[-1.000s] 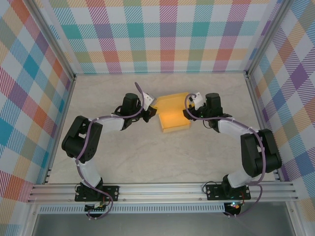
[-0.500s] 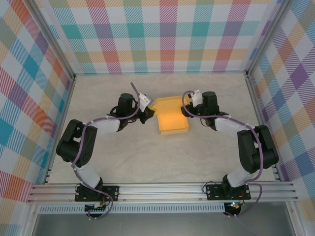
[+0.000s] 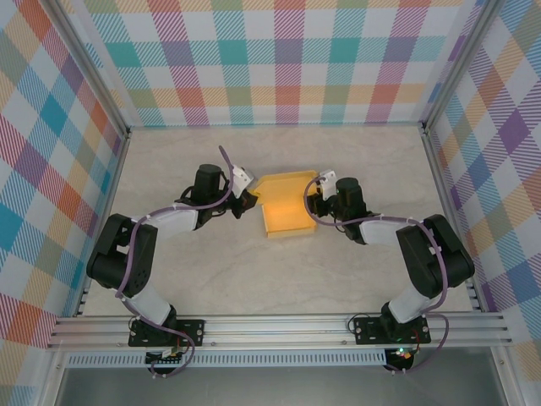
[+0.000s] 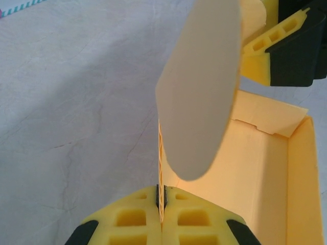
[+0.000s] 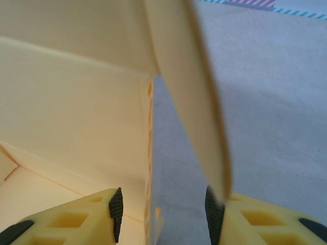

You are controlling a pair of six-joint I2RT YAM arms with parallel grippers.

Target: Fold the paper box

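Left gripper (image 4: 162,196): pads clamped tight on the thin left wall of the paper box (image 3: 283,210). Right gripper (image 5: 162,204): jaws apart, straddling the box's right wall. Box: open-topped, resting mid-table (image 3: 279,275), between both grippers.

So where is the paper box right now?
Top view: the paper box sits mid-table, left claw pinching its left wall, right claw open around its right wall.

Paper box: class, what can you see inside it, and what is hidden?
From above, the paper box shows a bare orange floor and raised walls, nothing lying in it. In the left wrist view a raised flap covers part of the inside.
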